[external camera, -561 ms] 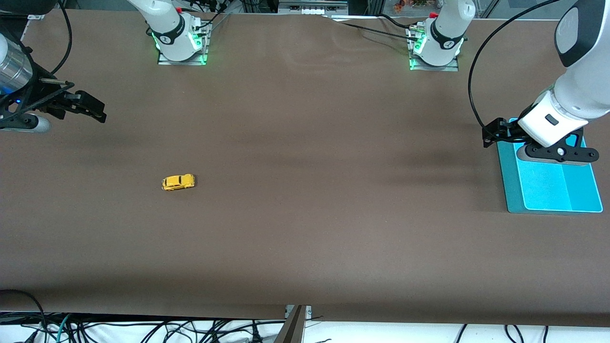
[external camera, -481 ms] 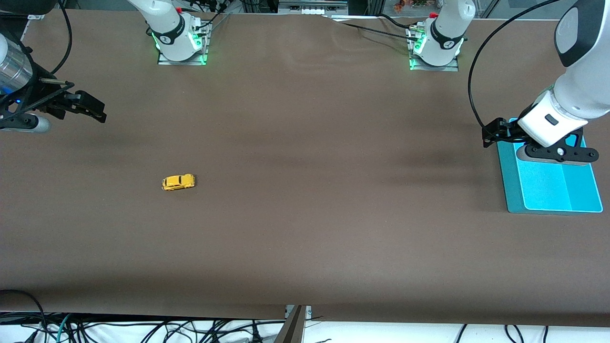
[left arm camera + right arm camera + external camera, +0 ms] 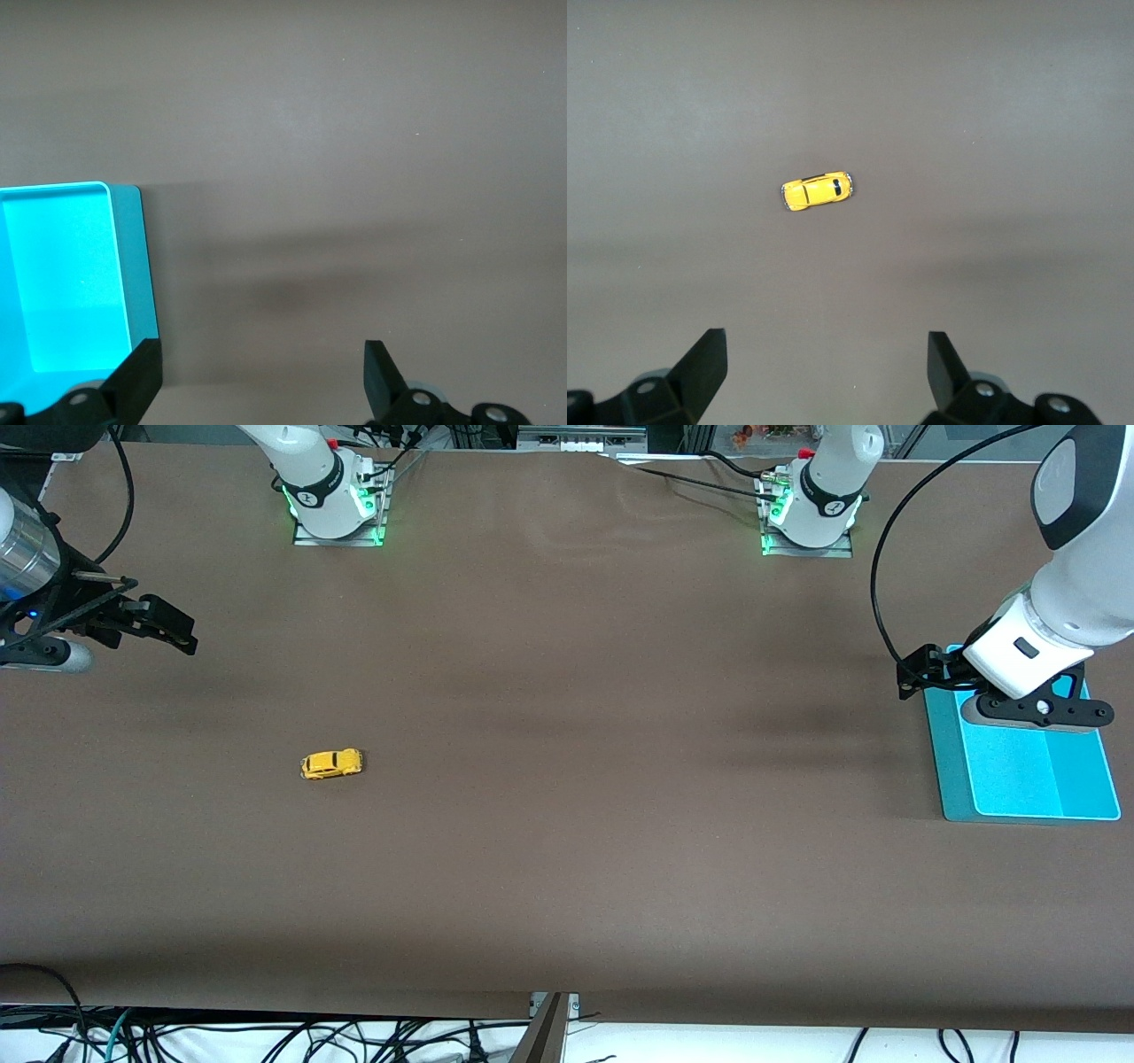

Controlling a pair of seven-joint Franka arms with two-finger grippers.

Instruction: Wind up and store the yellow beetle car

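The yellow beetle car (image 3: pixel 331 763) sits alone on the table (image 3: pixel 567 824) toward the right arm's end — right gripper (image 3: pixel 824 372) hangs wide above it, likely lining up. Left gripper (image 3: pixel 261 376), wide too, waits over the blue tray (image 3: pixel 948 797) — presumably the storage spot.

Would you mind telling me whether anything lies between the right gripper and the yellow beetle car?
Nothing visible does. The yellow beetle car sits alone on the brown table, and the right gripper, open, hangs over bare table toward the right arm's end. Its wrist view shows only tabletop around the car.
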